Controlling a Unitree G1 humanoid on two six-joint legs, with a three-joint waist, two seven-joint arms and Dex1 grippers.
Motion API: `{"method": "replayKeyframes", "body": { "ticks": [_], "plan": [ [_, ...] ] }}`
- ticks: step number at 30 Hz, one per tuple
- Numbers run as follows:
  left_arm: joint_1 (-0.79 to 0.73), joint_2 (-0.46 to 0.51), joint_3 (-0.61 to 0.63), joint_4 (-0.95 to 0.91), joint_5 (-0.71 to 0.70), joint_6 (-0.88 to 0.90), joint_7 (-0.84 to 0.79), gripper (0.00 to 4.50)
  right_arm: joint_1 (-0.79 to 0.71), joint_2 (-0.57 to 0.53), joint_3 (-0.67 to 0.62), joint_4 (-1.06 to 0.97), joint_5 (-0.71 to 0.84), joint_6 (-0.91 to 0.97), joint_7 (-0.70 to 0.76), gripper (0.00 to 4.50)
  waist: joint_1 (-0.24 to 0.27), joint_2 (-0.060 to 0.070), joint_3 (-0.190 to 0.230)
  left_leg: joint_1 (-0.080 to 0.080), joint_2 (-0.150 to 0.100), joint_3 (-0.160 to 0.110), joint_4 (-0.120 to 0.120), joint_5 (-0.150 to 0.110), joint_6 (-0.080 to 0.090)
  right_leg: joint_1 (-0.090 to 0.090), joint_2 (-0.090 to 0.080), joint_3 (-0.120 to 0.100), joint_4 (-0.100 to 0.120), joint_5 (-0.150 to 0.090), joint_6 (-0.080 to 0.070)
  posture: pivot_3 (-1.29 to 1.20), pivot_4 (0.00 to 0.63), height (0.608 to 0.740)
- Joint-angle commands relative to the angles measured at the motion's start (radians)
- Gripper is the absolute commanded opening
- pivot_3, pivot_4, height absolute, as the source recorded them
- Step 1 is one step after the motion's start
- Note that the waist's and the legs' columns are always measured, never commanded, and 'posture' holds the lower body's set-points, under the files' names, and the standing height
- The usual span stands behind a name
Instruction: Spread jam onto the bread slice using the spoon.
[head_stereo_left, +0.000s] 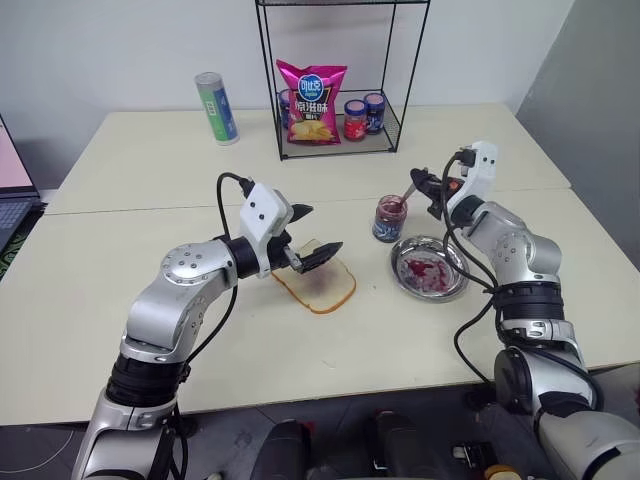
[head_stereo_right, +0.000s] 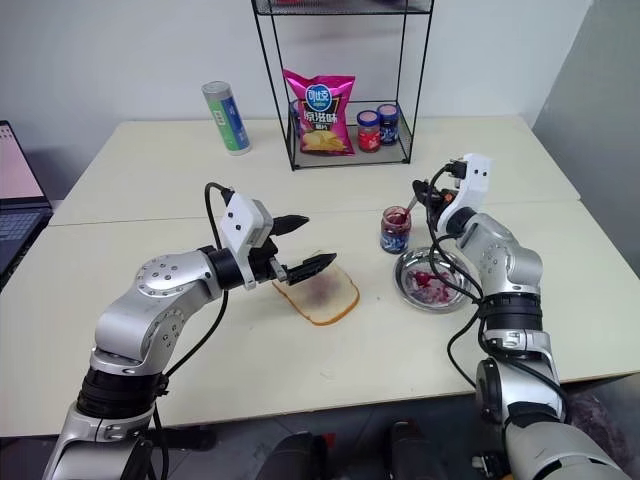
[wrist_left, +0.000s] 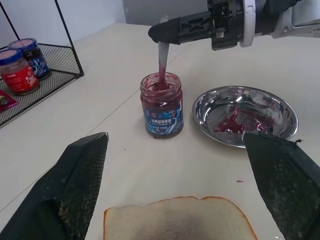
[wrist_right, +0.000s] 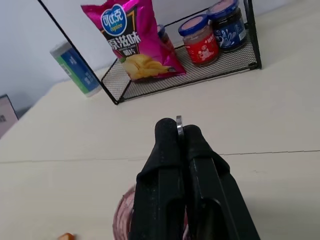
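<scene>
The bread slice (head_stereo_left: 318, 285) lies flat on the table with a purplish stain in its middle. My left gripper (head_stereo_left: 310, 237) hovers well above the slice, open and empty. A small glass jar of jam (wrist_left: 162, 105) stands to the right of the bread. The spoon (wrist_left: 162, 62) stands nearly upright with its bowl down in the jar. My right gripper (wrist_left: 165, 31) is shut on the spoon's handle above the jar. In the right wrist view the handle's tip (wrist_right: 179, 122) shows between the shut fingers (wrist_right: 165, 165).
A round steel dish (head_stereo_left: 431, 268) smeared with jam sits right of the jar. At the back stands a wire rack (head_stereo_left: 340, 135) holding a pink crisp bag (head_stereo_left: 312, 100) and lidded jars (head_stereo_left: 364, 115). A green-and-blue can (head_stereo_left: 216, 107) stands back left.
</scene>
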Motion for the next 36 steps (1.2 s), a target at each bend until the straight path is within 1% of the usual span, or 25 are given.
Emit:
{"method": "replayKeyframes", "body": {
  "ticks": [1,5,12,17,25,33,36],
  "plan": [
    [-0.012,0.004,0.013,-0.023,0.002,-0.022,-0.001,4.5,-0.001,-0.018,0.043,-0.061,-0.047,-0.064,0.042,0.03,0.0,0.0,0.0,0.0,0.0,0.0,0.0,0.0,0.0,0.0,0.0,0.0,0.0,0.0,0.0,0.0,0.15,0.74],
    [-0.012,0.005,0.013,-0.022,0.002,-0.023,-0.002,4.5,0.007,-0.022,0.082,-0.072,-0.086,-0.091,0.066,0.03,0.0,0.0,0.0,0.0,0.0,0.0,0.0,0.0,0.0,0.0,0.0,0.0,0.0,0.0,0.0,0.0,0.15,0.74],
    [-0.013,0.003,0.015,-0.023,0.001,-0.023,0.0,4.5,0.017,-0.025,0.114,-0.073,-0.123,-0.105,0.102,0.03,0.0,0.0,0.0,0.0,0.0,0.0,0.0,0.0,0.0,0.0,0.0,0.0,0.0,0.0,0.0,0.0,0.15,0.74],
    [-0.011,0.002,0.016,-0.024,0.001,-0.023,0.003,4.5,0.022,-0.015,0.109,-0.078,-0.107,-0.076,0.113,0.03,0.0,0.0,0.0,0.0,0.0,0.0,0.0,0.0,0.0,0.0,0.0,0.0,0.0,0.0,0.0,0.0,0.15,0.74],
    [-0.01,0.001,0.018,-0.024,0.008,-0.027,0.013,4.5,0.0,0.024,0.003,-0.067,-0.015,0.005,0.059,0.03,0.001,0.0,0.0,0.0,0.0,0.0,0.0,0.0,0.0,0.0,0.0,0.0,0.0,0.001,-0.001,0.0,0.15,0.74],
    [-0.023,-0.003,0.015,-0.004,0.021,-0.046,0.015,4.5,-0.03,0.064,-0.144,-0.064,0.122,0.108,-0.03,0.03,0.001,0.0,0.0,0.0,0.0,0.0,0.0,0.0,0.0,0.0,0.0,0.0,0.0,0.001,-0.001,0.0,0.15,0.74],
    [-0.025,-0.006,0.015,-0.001,0.024,-0.049,0.013,4.5,-0.034,0.07,-0.168,-0.07,0.144,0.128,-0.053,0.03,0.001,0.0,0.0,0.0,0.0,0.0,0.0,0.0,0.0,0.0,0.0,0.0,0.0,0.001,-0.001,0.0,0.15,0.74]
  ]
}}
